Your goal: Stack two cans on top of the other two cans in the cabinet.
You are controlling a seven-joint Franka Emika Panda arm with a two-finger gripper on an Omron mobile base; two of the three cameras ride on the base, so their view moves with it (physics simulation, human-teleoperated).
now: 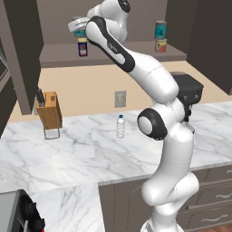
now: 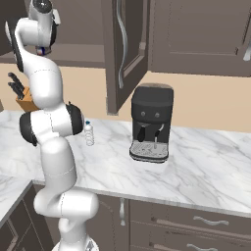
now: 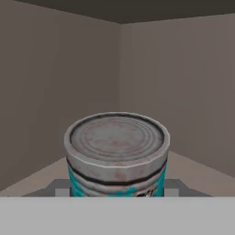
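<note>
Between closed jaws, teal can (image 3: pixel 116 153)

Glossy white arm (image 1: pixel 156 81) of rounded, bulbous shells, thick at the lower segments and slimmer higher up. Dark, near-black caps and rings at the joints: a round one on the elbow disc (image 1: pixel 152 123), a black band along the upper link with small pale lettering, too small to read. Light grey hand at the end. Faint red and blue can label behind the wrist (image 2: pixel 43 50).
</note>
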